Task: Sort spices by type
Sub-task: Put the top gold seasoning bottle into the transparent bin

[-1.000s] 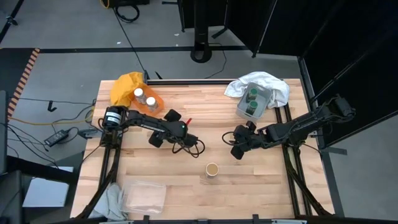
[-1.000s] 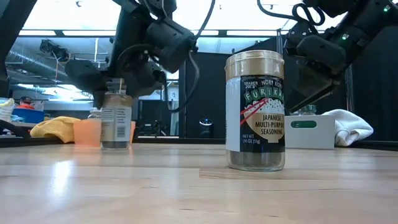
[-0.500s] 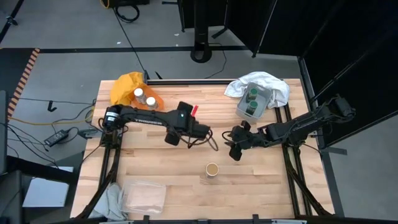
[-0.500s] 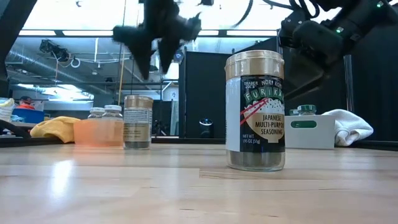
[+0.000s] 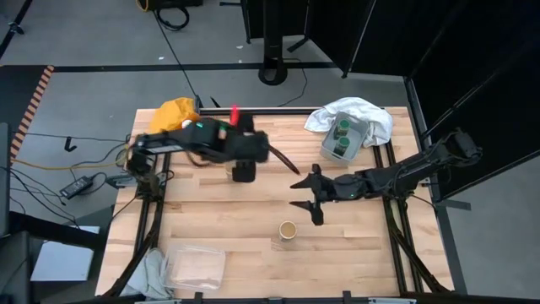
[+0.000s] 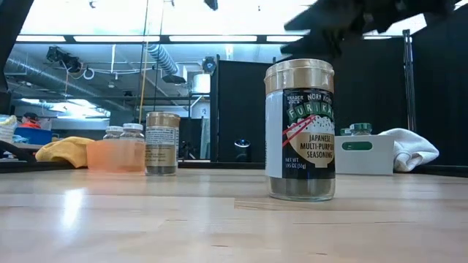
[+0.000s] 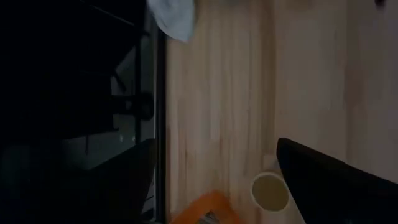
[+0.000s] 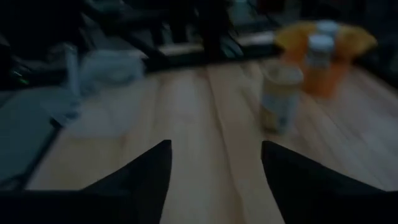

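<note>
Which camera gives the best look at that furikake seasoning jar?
The low view: the furikake jar stands close, label readable. The high view shows only its tan lid from above. Neither wrist view clearly shows it.

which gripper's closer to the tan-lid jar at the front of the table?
Right. The right gripper hovers just behind the tan-lid jar; the left gripper is farther back and off to the left.

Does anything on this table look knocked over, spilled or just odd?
Nothing is tipped or spilled. The furikake jar and another tan-lidded jar stand upright alone on the wood, while the white-lidded pair sits in the orange tray and the green-lidded pair in the grey tray.
</note>
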{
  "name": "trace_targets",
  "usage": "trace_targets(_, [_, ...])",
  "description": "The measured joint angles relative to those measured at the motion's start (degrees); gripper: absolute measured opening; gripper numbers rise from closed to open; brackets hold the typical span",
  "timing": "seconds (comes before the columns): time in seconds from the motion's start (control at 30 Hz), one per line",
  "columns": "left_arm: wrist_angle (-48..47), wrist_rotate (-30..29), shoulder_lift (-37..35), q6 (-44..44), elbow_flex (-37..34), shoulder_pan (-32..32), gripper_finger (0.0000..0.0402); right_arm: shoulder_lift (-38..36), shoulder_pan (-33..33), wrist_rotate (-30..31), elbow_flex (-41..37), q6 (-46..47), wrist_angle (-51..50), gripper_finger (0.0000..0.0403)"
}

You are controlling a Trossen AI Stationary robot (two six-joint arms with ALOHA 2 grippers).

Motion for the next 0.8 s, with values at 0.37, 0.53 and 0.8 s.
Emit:
trace_targets(0.37, [0.0,0.0,-10.6,-7.3,1.6,0.0,0.0337,6.4,5.5,-1.4,1.7,2.3,5.6,0.0324])
trace_targets(0.53, [0.0,0.3,-14.1,-9.5,1.6,0.0,0.0337,14.4,7.3,-1.4,10.0,1.6,4.7,0.0318])
trace_targets(0.8, [0.0,1.2,-17.9,-9.5,1.6,0.0,0.0337,20.9,9.1,2.9,20.8,8.0,-13.2,0.0317])
